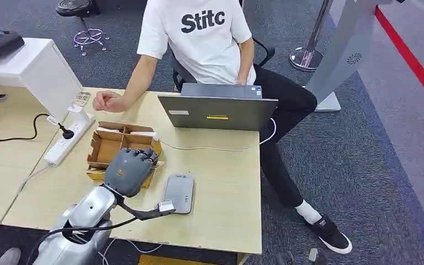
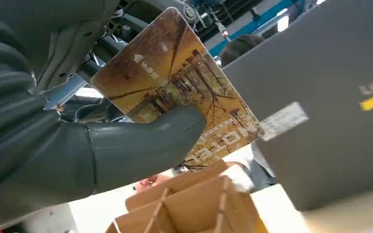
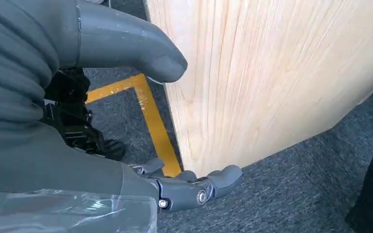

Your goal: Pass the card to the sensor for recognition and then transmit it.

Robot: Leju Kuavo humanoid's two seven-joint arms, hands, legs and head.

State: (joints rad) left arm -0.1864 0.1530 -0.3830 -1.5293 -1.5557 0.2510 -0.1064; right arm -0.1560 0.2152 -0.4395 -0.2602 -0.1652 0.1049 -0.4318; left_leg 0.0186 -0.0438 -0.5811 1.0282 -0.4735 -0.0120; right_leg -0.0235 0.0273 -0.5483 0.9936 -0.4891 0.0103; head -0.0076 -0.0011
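My left hand [image 1: 128,171] sits over the near edge of the cardboard divider box [image 1: 110,144]. Grey sensor pad [image 1: 179,192] lies just right of it, bare tabletop [image 1: 226,187] beyond to the right. Far side blocked: open laptop [image 1: 218,112], person's fist [image 1: 106,101]. Power strip [image 1: 66,141] and cable crowd the left. White cable [image 1: 210,148] crosses between box and laptop.

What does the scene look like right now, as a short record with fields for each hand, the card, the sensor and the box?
left hand: over the cardboard box, thumb pressing the card
card: brown printed card, held above the box
cardboard box: open, with dividers, on the table
sensor: flat grey device on the table beside the box
right hand: holds nothing, low beside the table's wooden side
person: seated behind a laptop
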